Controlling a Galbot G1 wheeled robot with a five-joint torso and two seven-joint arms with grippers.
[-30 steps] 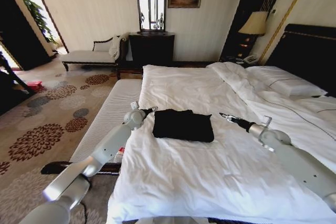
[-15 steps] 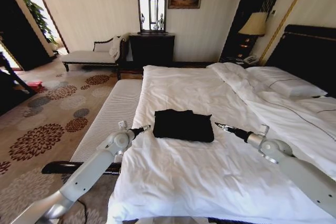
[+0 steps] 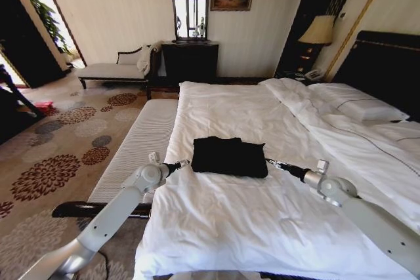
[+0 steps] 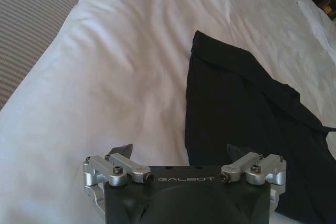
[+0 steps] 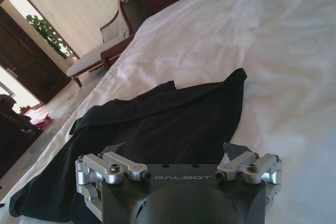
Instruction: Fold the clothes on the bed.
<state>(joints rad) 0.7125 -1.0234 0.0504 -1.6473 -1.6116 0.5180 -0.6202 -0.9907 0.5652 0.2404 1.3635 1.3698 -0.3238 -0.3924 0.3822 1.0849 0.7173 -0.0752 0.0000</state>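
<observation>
The T-shirt (image 3: pixel 229 157) lay folded into a dark rectangle on the white bed (image 3: pixel 262 227), nearer the foot-side edge than the pillows. From the head view the left pincer (image 3: pixel 184 162) hovered just off the shirt's left edge and the right pincer (image 3: pixel 270 161) just off its right edge, both low over the sheet. The wrist views added what the head view could not: the left pincer (image 4: pixel 181 150) stood open and empty with the shirt's edge (image 4: pixel 247 114) running between its fingers, and the right pincer (image 5: pixel 174 148) stood equally open, empty, over black cloth (image 5: pixel 157 129). White sheet lay bare all around the shirt. A ribbed bench (image 3: pixel 134 145) ran along the bed's left edge.
</observation>
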